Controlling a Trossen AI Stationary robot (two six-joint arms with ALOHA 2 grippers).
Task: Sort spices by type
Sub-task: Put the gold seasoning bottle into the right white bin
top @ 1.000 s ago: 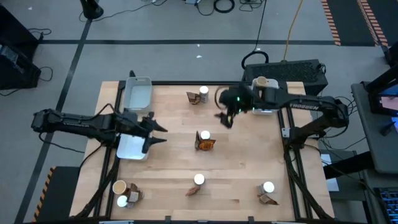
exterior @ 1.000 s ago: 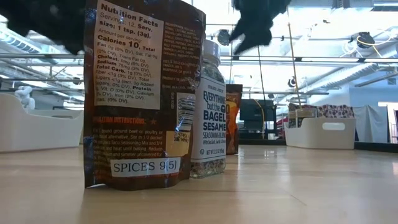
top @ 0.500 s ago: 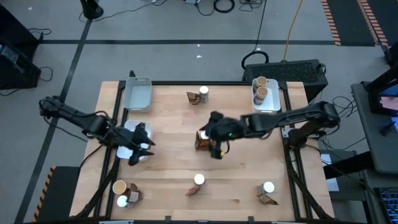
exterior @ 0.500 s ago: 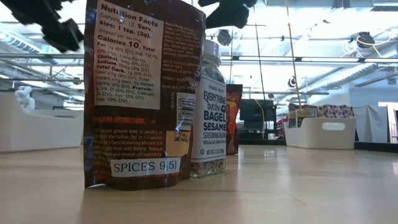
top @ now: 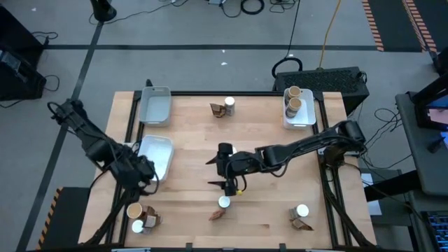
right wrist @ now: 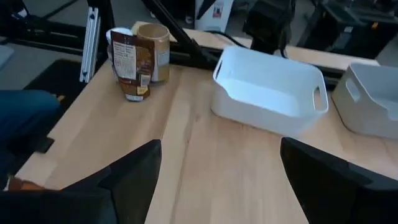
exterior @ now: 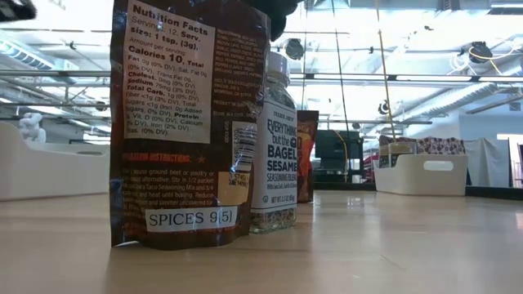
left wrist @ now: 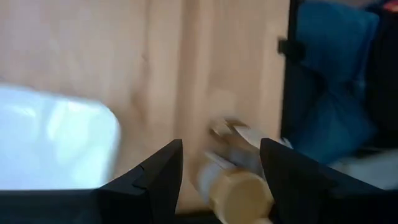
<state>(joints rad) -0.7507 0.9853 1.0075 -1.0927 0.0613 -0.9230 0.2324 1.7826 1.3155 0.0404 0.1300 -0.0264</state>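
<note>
The spices stand in small groups on the wooden table. A tan-topped jar, a white-lidded jar and a brown packet sit at the near left corner. My left gripper hovers open just beyond them, and the tan-topped jar shows between its fingers. My right gripper is open over the table's middle, pointing toward the left edge. The middle jar and packet are hidden under that arm. The low view shows a packet and a seasoning jar standing upright close by.
Two white trays lie along the left edge. A third tray at the far right holds two tan-topped jars. Jar-and-packet pairs stand at the far middle, near middle and near right.
My right arm has swung from the far right tray across to the table's middle and toward the near edge. My left arm has drawn back from beside the nearer left tray toward the near left corner. No spice has moved.
</note>
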